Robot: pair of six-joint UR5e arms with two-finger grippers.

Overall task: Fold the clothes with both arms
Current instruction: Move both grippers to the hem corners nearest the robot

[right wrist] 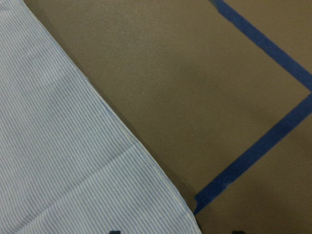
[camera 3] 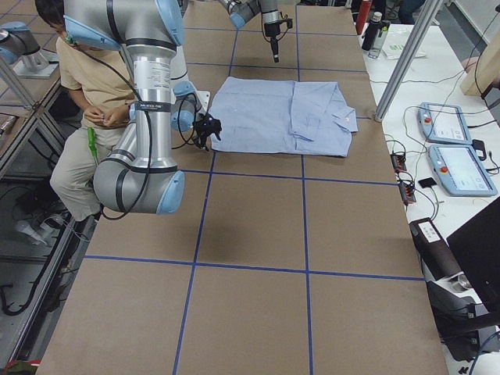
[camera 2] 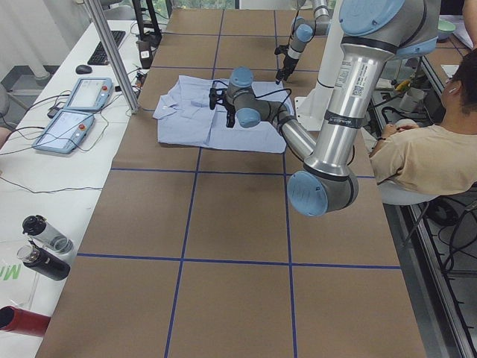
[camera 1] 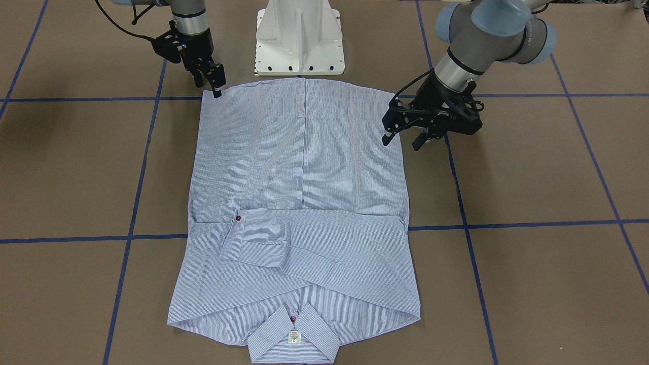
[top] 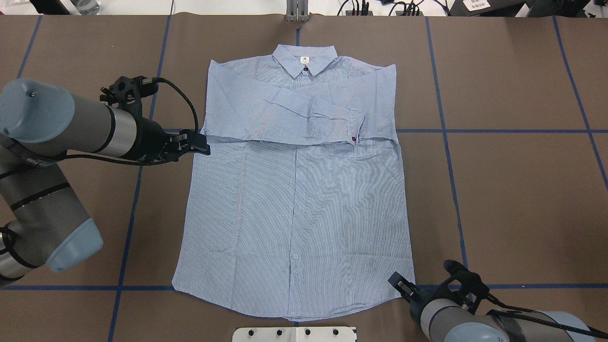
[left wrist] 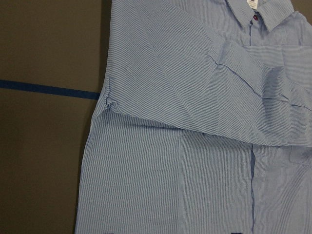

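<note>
The shirt (top: 294, 190) lies flat and face up on the brown table (top: 498, 190). Its long axis runs straight away from my base, hem nearest me and collar (top: 305, 59) at the far end. Both sleeves (top: 308, 118) are already crossed over the chest in a band below the collar, so what's left to fold is the long lower body. Now my right gripper (camera 1: 209, 86): it hangs over the hem corner (right wrist: 180, 219) on my right side, the near end of the shirt. Its wrist camera shows that rounded corner down between my two fingertips, which are spread, nothing in them. The cloth runs off to one side of that corner, bare table and blue tape (right wrist: 258, 146) to the other. My left gripper (camera 1: 403, 141) is also spread and empty. It sits off the opposite long edge, out over bare table, pointing in at the crease where the folded sleeve meets the side seam (left wrist: 111, 103). That puts it well up the shirt, away from its own hem corner. So here's the call: my right fingers are the ones nearly on a grasp point. For a hem-to-collar fold my left would first have to come back down that edge toward me.
</note>
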